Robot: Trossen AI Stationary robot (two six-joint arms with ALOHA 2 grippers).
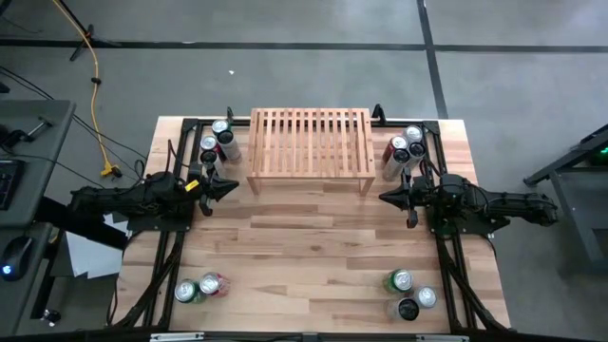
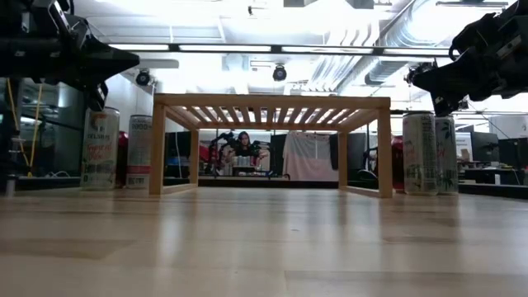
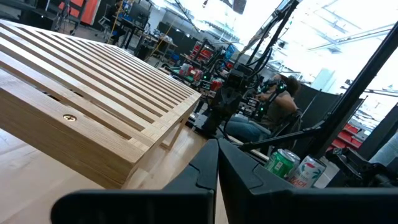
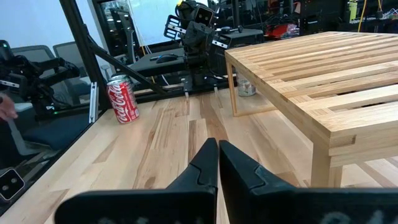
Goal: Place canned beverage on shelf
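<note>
The light-wood slatted shelf (image 1: 310,149) stands on its two side legs at the table's far middle; it also shows in the low view (image 2: 271,140). Several cans (image 1: 217,144) stand upright left of it and several cans (image 1: 407,150) right of it. Two cans (image 1: 200,287) stand at the near left and three cans (image 1: 409,293) at the near right. My left gripper (image 1: 231,187) is shut and empty, above the table left of the shelf's near left corner. My right gripper (image 1: 385,198) is shut and empty, right of the shelf's near right corner.
The wooden tabletop (image 1: 313,247) between the two arms and the near can groups is bare. Black frame rails (image 1: 171,247) run along both table sides. A red can (image 4: 122,99) shows in the right wrist view near the table's left rail.
</note>
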